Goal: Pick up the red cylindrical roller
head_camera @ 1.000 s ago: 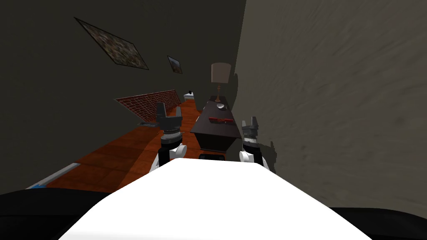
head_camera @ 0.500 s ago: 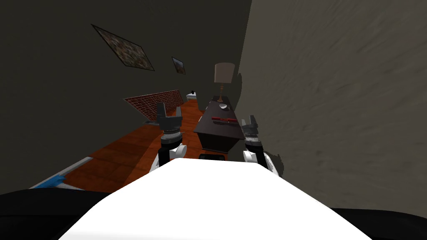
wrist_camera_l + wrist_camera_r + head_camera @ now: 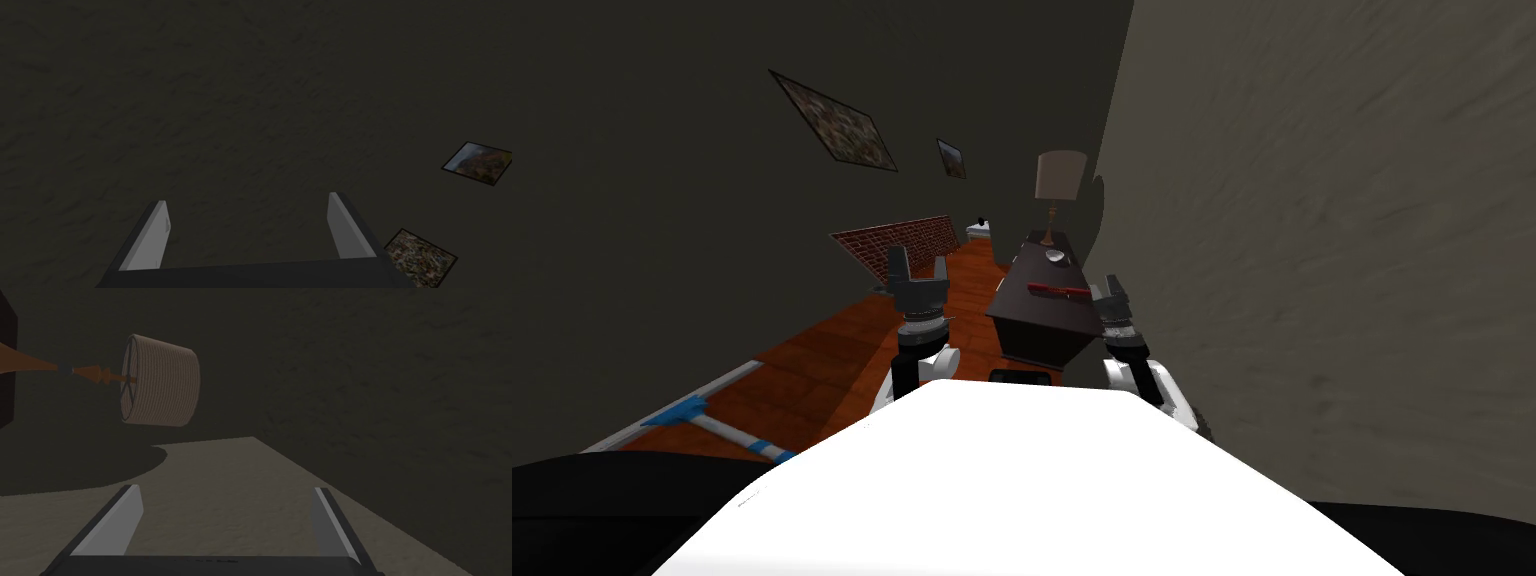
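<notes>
The roller (image 3: 1058, 290) lies on the dark table (image 3: 1042, 322) ahead of me, its long axis crosswise to my facing. The right gripper (image 3: 1110, 292) is plainly the nearer one. It hangs by the roller's right end, fingers spread, empty. The left gripper (image 3: 917, 270) is spread too and hangs well apart over the floor (image 3: 812, 370).

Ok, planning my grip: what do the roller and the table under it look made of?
The roller is plain matte red, too small to tell the material. The table is very dark brown and smooth, maybe stained wood, though no grain shows.
</notes>
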